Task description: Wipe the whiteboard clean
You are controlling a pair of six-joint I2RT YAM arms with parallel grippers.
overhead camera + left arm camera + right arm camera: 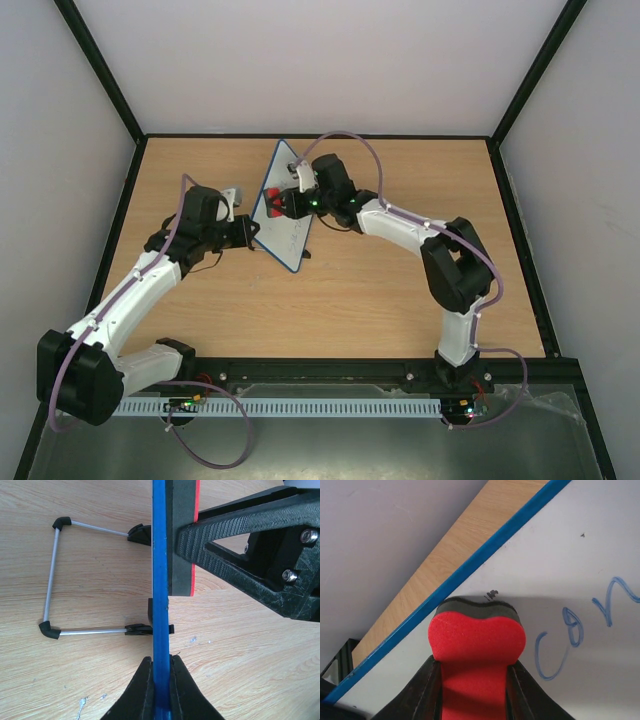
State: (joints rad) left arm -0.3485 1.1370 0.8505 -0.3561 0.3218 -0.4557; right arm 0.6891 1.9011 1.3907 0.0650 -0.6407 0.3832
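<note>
The left jaws are shut tight on the blue rim of the whiteboard (160, 580), holding it up on edge near the middle of the wooden surface (75, 680), with its wire stand (50, 580) jutting out behind. Beyond, the right jaws are closed on a red eraser (477, 640) pressed to the white face. Blue writing (580, 625) shows unwiped beside the eraser, so most of the erasing seems left to do.
</note>
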